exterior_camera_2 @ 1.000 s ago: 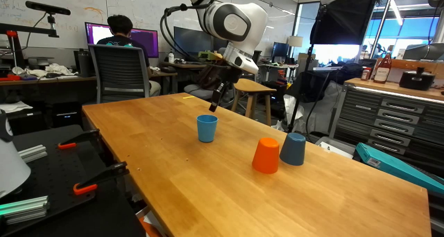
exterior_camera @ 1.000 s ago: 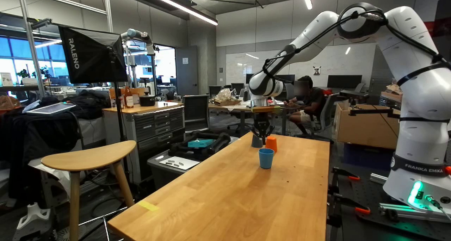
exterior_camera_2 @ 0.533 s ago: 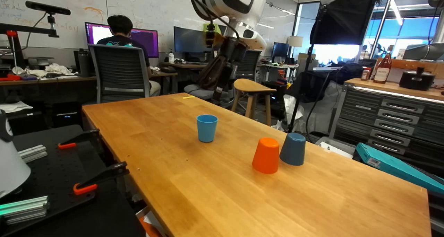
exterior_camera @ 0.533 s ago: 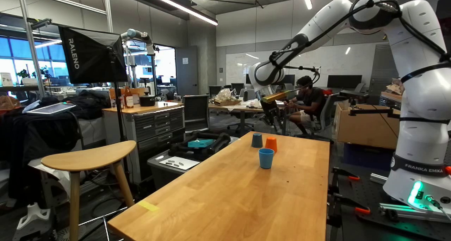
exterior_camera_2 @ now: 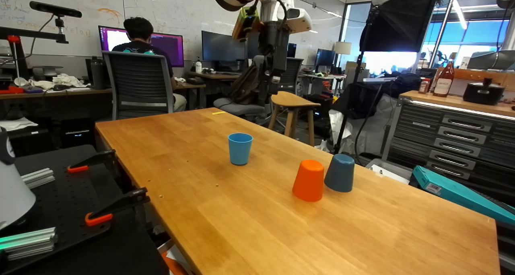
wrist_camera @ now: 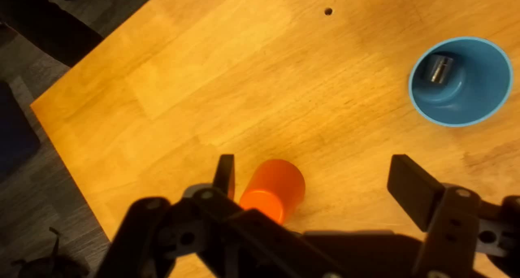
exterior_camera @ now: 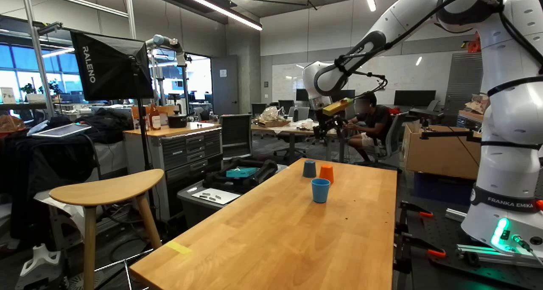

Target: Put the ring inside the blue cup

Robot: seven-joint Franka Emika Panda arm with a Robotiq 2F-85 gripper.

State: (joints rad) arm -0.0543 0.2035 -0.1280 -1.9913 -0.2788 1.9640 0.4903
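across the bench [exterior_camera: 288, 239] from me, in an exterior view, the claw [exterior_camera: 328, 133] hangs clear of the upright blue cup [exterior_camera: 320, 192]. in an exterior view, orange cup [exterior_camera_2: 308, 181] and slate cup [exterior_camera_2: 340, 173] sit upturned side by side. in the wrist view, the silvery ring [wrist_camera: 439, 68] lies inside the blue cup; the claw gapes wide, holding nothing.

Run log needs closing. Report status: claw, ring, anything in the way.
Claw open, holding nothing. Ring inside blue cup, cup upright. Nothing over its mouth; upturned orange cup and navy cup stand apart from it.
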